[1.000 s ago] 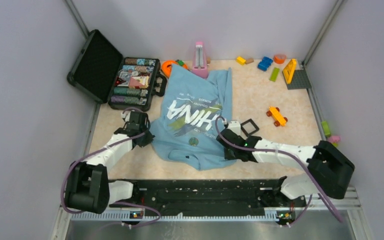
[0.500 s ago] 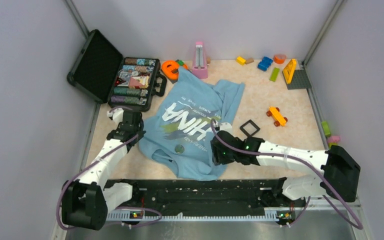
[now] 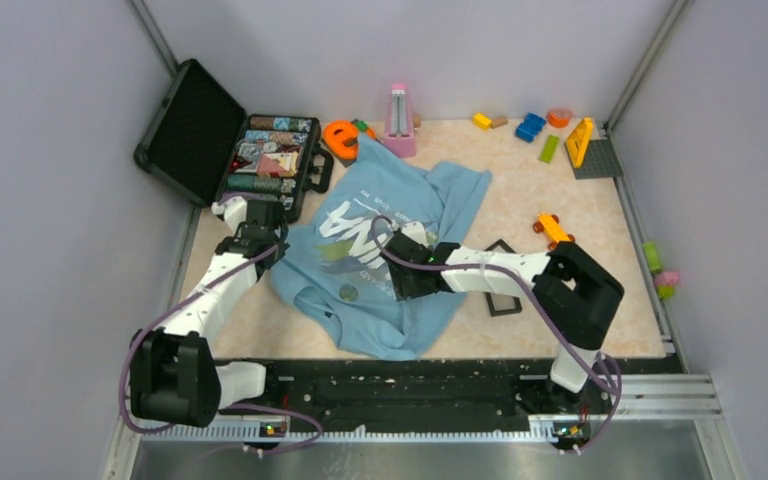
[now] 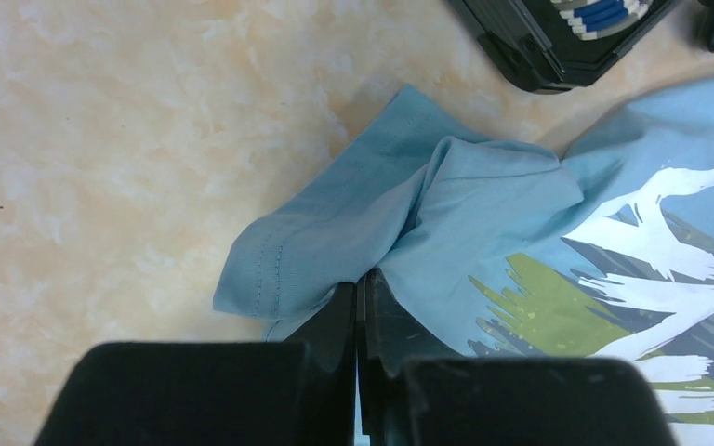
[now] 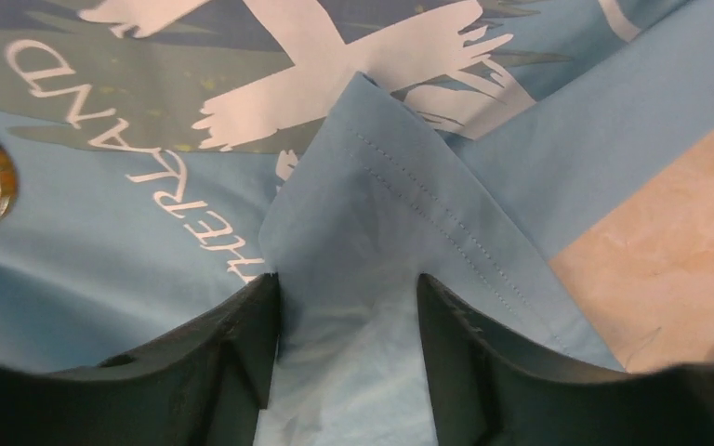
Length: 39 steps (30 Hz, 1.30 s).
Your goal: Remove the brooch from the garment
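- Case (image 3: 260,165), black, lid open, at the far left of the table (image 3: 520,190); rows of coloured chips inside
- Left gripper (image 4: 359,283): fingers pressed together on a bunched hem corner of the garment (image 3: 440,195); this is the shirt's left edge, just near of the case
- Brooch (image 3: 348,293): small round teal-green disc, lying on the lower left part of the garment, below the white lettering; between the two grippers, touched by neither; the right wrist view shows it glossy at the frame's left edge
- Garment: light blue, crumpled, spread mid-table with the print facing up; its far edge lies near an orange letter (image 3: 340,137) and a pink metronome (image 3: 398,118)
- Right gripper (image 5: 346,288): low on the garment just right of the brooch; fingers partly apart, closing on a raised fold with a stitched hem
- Toy car (image 3: 552,230), orange, on bare table right of the garment; coloured blocks (image 3: 530,127) along the far right edge
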### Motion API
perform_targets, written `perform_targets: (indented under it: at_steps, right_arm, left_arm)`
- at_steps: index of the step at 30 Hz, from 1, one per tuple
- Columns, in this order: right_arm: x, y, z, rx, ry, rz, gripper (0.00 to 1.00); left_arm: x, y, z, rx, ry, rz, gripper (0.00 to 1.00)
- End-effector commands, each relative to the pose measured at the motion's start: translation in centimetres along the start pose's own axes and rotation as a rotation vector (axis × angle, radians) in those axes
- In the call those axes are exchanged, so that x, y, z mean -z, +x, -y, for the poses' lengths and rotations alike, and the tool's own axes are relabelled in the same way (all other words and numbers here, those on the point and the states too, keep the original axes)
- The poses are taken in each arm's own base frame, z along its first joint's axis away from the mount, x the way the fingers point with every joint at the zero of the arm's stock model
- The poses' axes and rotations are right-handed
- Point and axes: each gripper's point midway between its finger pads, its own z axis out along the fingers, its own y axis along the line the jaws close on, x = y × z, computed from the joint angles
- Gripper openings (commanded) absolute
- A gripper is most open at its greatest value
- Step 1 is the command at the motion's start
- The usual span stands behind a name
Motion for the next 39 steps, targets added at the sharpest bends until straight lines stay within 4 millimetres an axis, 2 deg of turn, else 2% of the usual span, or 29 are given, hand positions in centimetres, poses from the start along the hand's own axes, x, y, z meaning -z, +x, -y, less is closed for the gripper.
perform_targets:
  at_steps: [1,2,4,5,8,12,13,15,17,19,20,21,26,28,29,33,37,39]
  right_arm:
    - [-0.4,-1.4,0.1,-0.022,0.060,0.022,0.44]
    - [-0.2,-0.9,0.6,-0.023,0.068,0.017,0.33]
    - [0.4,0.9,2.3,-0.043,0.098,0.010,0.16]
    - [0.8,1.7,2.4,-0.048,0.076,0.008,0.10]
    - [2.2,4.7,2.3,-0.062,0.017,-0.019,0.07]
    - [3.8,8.4,1.6,-0.055,-0.026,-0.067,0.08]
    - [4.0,8.9,1.3,-0.063,-0.047,-0.078,0.09]
    - [4.7,8.9,0.7,-0.076,-0.093,-0.074,0.11]
    - [5.6,8.1,0.3,-0.074,-0.131,-0.044,0.18]
    - [6.8,6.2,0.0,-0.051,-0.156,0.012,0.42]
    - [7.4,5.4,0.1,-0.037,-0.158,0.040,0.49]
    - [8.0,4.3,0.0,-0.024,-0.165,0.072,0.53]
    - [9.4,-0.3,-1.1,0.021,-0.291,0.174,0.55]
    - [9.8,-1.8,-2.3,0.072,-0.350,0.218,0.54]
    - [9.9,-2.6,-3.1,0.112,-0.384,0.242,0.54]
    - [9.5,-5.2,-7.0,0.300,-0.491,0.294,0.54]
    - [6.8,-6.9,-10.0,0.417,-0.502,0.258,0.50]
    - [5.4,-7.6,-11.1,0.426,-0.500,0.258,0.48]
  left_arm:
    - [-0.6,-1.9,-0.1,0.067,-0.030,0.033,0.00]
    - [-0.8,-1.9,-0.2,0.077,-0.038,0.025,0.00]
    - [-1.4,-2.1,-0.5,0.090,-0.056,0.016,0.00]
    - [-1.7,-2.2,-0.5,0.096,-0.060,0.016,0.00]
    - [-2.8,-2.8,0.2,0.116,-0.045,0.022,0.00]
    - [-4.0,-4.1,3.5,0.092,0.017,-0.001,0.00]
    - [-4.0,-4.9,4.7,0.094,0.033,0.003,0.00]
    - [-4.8,-5.3,6.1,0.075,0.052,-0.018,0.00]
    - [-5.5,-5.3,7.0,0.044,0.054,-0.049,0.00]
    - [-5.6,-4.7,7.8,-0.032,0.088,-0.105,0.00]
    - [-5.3,-4.6,7.7,-0.061,0.090,-0.115,0.01]
    - [-4.8,-4.5,7.4,-0.081,0.094,-0.109,0.07]
    - [-2.1,-4.2,3.5,-0.103,0.030,-0.051,0.31]
    - [-0.9,-3.2,2.8,-0.113,0.039,-0.080,0.36]
    - [-0.3,-2.6,2.8,-0.123,0.050,-0.093,0.38]
    - [3.6,0.4,4.6,-0.218,0.215,-0.115,0.40]
    - [7.0,3.5,5.6,-0.239,0.351,-0.146,0.37]
    - [7.7,4.5,5.3,-0.227,0.392,-0.178,0.34]
